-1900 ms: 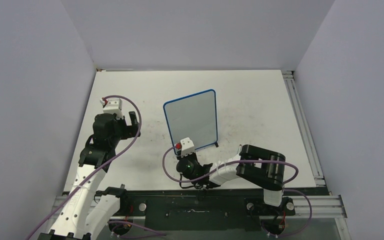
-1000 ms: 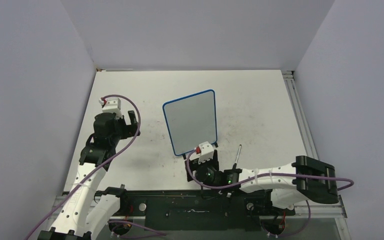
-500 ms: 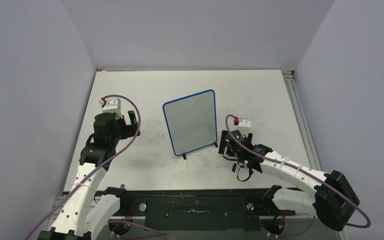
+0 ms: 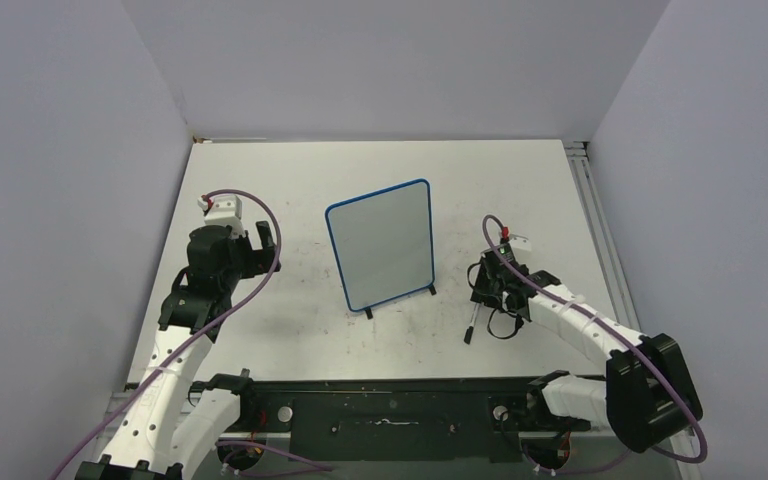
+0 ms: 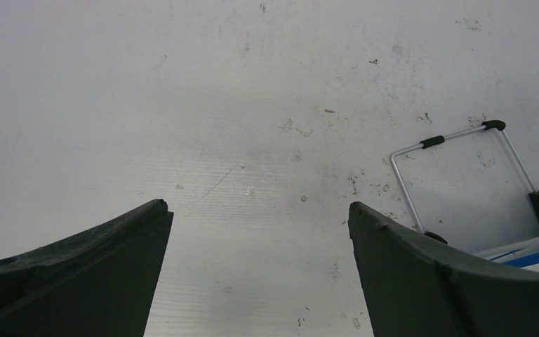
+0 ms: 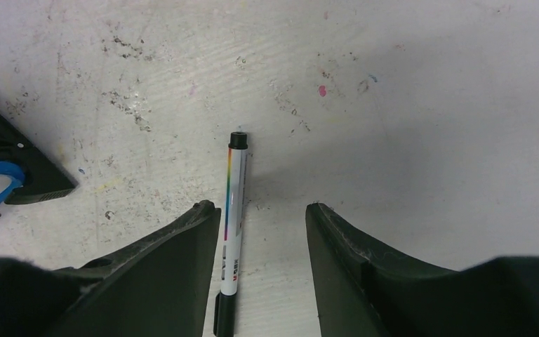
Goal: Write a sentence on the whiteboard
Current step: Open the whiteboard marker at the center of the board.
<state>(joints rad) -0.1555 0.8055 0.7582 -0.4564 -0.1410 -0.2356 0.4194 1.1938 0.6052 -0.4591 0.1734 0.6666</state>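
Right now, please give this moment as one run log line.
left gripper: open, empty | right gripper: open, astride marker on table | whiteboard: upright, blank

The left arm (image 4: pixel 160 365) and the right arm (image 4: pixel 585 322) are built alike: white tube-like links joined by chunky black joint housings, with a purple cable (image 4: pixel 278 250) running along each. Near each wrist sits a small white block (image 4: pixel 225 209) with a red spot. The fingers (image 5: pixel 77 281) are dark, matte, wedge-shaped blades.

The whiteboard (image 4: pixel 380 245) looks smooth, the marker (image 6: pixel 233 210) glossy plastic, the table (image 6: pixel 428 105) scuffed matt.
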